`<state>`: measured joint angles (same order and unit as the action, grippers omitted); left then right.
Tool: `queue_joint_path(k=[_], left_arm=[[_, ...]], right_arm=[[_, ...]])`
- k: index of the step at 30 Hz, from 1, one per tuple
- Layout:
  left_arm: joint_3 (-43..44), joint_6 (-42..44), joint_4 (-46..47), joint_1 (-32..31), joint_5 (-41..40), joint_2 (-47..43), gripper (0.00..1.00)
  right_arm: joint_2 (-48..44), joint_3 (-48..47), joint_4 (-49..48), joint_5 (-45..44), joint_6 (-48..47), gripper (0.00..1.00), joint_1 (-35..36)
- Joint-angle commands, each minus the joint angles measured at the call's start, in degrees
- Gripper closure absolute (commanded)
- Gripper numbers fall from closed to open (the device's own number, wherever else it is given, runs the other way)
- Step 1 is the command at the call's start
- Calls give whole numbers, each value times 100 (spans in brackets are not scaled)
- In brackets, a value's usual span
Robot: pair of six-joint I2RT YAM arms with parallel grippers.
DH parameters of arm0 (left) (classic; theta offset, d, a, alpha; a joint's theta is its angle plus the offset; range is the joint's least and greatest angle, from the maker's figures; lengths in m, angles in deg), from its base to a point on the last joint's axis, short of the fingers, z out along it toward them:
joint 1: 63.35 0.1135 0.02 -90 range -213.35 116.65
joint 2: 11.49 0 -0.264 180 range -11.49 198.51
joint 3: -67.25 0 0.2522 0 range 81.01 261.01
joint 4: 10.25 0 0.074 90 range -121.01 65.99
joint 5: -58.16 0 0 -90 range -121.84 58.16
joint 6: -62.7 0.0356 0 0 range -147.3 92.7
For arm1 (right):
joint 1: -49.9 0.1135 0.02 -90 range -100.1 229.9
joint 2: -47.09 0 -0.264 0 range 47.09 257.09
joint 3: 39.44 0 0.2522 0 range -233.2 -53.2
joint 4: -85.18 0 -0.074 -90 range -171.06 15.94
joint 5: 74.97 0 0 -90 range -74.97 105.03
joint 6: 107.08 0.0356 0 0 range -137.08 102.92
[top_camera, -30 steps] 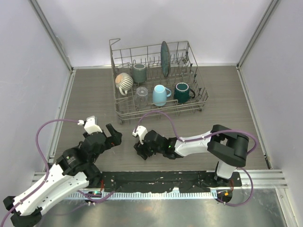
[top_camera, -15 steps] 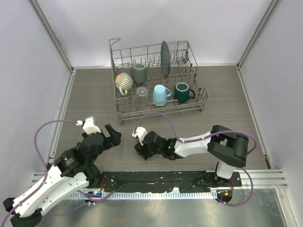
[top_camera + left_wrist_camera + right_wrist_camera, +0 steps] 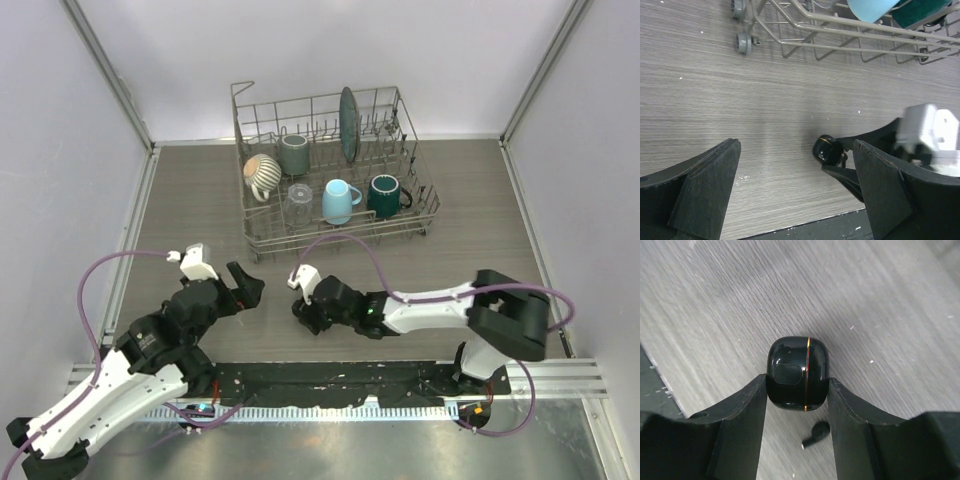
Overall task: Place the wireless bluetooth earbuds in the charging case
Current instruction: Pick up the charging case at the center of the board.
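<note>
Item: charging case, black, glossy, gold seam line. It is clasped betw. the jaws of the right gripper, touched on both sides, near the front edge of the table. One earbud is seen lying on the wood betw. the same jaws, outside the case. The left gripper is spread wide w/ nothing held, beside the case. Dish rack w/ mugs is set at the rear.
</note>
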<state>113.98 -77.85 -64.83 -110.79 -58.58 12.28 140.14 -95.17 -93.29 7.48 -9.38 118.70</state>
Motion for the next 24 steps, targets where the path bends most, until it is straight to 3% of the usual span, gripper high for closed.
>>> queue_joint_path(k=[1, 11, 20, 24], left_arm=[[227, 89, 355, 24, 291, -171, 0], [262, 317, 2084, 33, 1880, -75, 0], [1308, 853, 2499, 24, 3429, 2226, 0], [1361, 766, 3009, 24, 3991, 2685, 5]], right_arm=[[-1271, 154, -349, -124, 21, 94, 20], [-3055, 523, -262, 140, -901, 95, 20], [-4111, 673, 97, 61, -1570, 98, 20], [-4199, 664, 151, -44, -1570, 98, 20]])
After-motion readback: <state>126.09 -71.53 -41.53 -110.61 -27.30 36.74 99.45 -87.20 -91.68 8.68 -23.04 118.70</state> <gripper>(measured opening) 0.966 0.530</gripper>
